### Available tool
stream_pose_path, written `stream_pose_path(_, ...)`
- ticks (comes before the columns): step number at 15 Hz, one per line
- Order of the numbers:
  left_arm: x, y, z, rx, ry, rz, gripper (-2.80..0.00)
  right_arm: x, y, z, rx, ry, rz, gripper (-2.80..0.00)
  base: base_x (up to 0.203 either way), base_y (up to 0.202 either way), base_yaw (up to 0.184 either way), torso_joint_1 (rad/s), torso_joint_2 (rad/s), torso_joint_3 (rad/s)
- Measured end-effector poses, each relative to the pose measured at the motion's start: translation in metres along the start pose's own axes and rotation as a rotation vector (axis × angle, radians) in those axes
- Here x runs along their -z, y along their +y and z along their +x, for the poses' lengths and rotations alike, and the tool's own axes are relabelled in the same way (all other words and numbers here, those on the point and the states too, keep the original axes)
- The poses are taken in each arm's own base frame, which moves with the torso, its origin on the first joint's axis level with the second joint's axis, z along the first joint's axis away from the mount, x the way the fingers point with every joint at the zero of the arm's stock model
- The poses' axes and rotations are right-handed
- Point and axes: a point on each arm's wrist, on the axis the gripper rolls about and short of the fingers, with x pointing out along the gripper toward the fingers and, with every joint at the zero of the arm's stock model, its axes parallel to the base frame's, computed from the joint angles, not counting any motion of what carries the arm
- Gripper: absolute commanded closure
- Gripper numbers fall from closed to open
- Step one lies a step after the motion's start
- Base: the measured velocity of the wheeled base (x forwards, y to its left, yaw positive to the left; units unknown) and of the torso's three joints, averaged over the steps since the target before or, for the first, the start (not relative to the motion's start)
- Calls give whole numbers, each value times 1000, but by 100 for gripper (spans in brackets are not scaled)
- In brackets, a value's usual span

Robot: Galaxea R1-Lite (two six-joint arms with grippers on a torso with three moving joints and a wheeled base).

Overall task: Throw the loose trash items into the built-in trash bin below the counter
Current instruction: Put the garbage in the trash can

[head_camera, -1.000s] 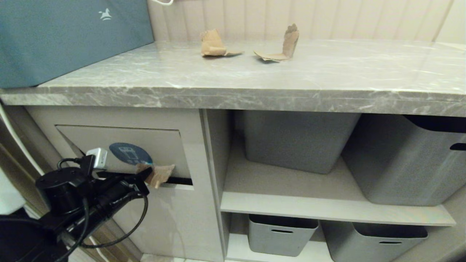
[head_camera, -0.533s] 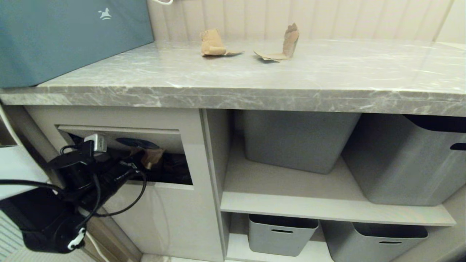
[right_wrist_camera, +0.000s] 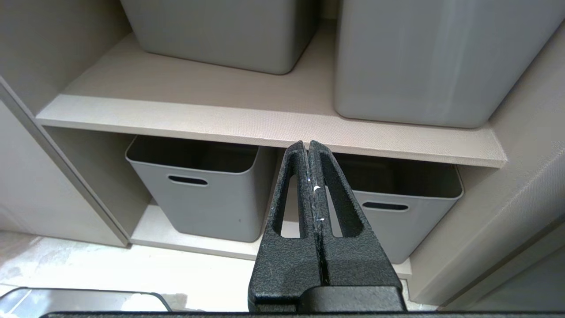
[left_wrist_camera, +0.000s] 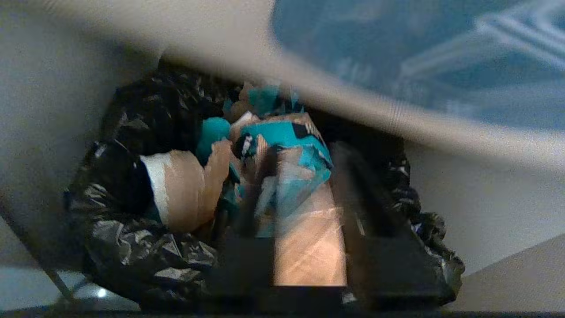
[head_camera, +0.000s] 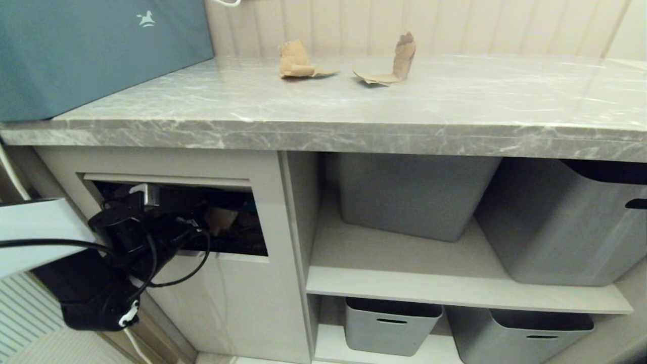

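the left gripper (head_camera: 202, 227) is reaching into the built-in trash bin (head_camera: 237, 293) under the counter (head_camera: 323, 116), fingers slightly parted around a cardboard scrap (left_wrist_camera: 309, 238) over the black bag; two scraps (head_camera: 298, 63) are lying on the counter; the right gripper (right_wrist_camera: 309, 176) is hanging closed, empty, before grey tubs.

Grey marble-look counter (head_camera: 354, 108) spans the upper frame. On it, upper left, stands a blue-teal box (head_camera: 96, 55). Two bent cardboard scraps (head_camera: 298, 61) (head_camera: 391, 63) lie at upper centre, near the rear wall, apart from each other.
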Motion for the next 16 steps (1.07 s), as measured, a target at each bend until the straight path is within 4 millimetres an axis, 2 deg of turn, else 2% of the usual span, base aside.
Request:
stream_pose_path(5, 3, -1, 1, 2, 7, 1, -280, 0, 0, 0, 0, -1, 0, 0, 0, 0, 0, 0, 0, 0)
stream_pose_path(8, 6, -3, -8, -2, 35, -1, -280, 0, 0, 0, 0, -1, -1, 0, 0, 0, 0, 0, 0, 0)
stream_pose_path(10, 11, -6, -24, -10, 84, -7, -280, 0, 0, 0, 0, -1, -1, 0, 0, 0, 0, 0, 0, 0)
stream_pose_path(13, 2, -16, -53, -4, 107, -14, -280, 0, 0, 0, 0, -1, -1, 0, 0, 0, 0, 0, 0, 0)
stream_pose_path(14, -2, -18, -63, -4, 108, -14, 0, 0, 0, 0, 0, -1, -1, 0, 0, 0, 0, 0, 0, 0)
stream_pose_path(16, -9, -23, -85, -1, 111, -15, 0, 0, 0, 0, 0, -1, -1, 0, 0, 0, 0, 0, 0, 0)
